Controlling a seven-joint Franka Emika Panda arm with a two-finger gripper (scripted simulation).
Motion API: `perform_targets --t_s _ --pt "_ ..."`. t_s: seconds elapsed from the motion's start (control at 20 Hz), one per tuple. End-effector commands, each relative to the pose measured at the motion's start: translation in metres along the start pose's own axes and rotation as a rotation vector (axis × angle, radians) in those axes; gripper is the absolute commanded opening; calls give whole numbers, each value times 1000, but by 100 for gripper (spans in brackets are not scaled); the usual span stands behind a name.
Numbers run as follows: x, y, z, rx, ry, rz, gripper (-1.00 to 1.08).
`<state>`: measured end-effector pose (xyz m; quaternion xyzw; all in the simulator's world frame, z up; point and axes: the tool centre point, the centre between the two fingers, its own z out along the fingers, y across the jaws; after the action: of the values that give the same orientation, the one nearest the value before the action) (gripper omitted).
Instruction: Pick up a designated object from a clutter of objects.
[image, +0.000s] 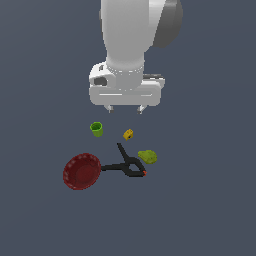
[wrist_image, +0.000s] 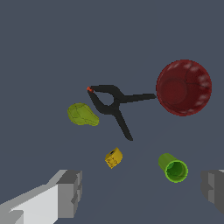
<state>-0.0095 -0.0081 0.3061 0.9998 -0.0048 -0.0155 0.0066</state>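
- The bowl (image: 81, 171) is seen at the exterior view's left.
- The cup (image: 96, 129) stands alone, above the bowl.
- The gripper (image: 125, 108) is held high, wide open and empty.
- The cup is not yet reached; a move down over it is needed next.

No legible text, label, brand mark, number or sign is found in either view. The white arm housing and the tool (image: 125, 108) carry no printed marking. The green cup (image: 96, 129), the yellow block (image: 128, 134), the yellow-green lump (image: 148, 156), the black clamp (image: 126, 164) and the red bowl (image: 81, 171) show plain surfaces only. The pale flecks on the bowl's rim in the wrist view are highlights, not characters.
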Motion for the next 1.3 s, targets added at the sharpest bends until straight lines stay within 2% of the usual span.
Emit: perform_targets --t_s 0.0,0.45,0.85,1.25 --pt "0 0 0 0 0 0 100" --pt "-6 2 13 23 -48 -2 100" --pt "-6 7 20 24 -45 13 100" --pt "-11 31 52 33 -34 82 100"
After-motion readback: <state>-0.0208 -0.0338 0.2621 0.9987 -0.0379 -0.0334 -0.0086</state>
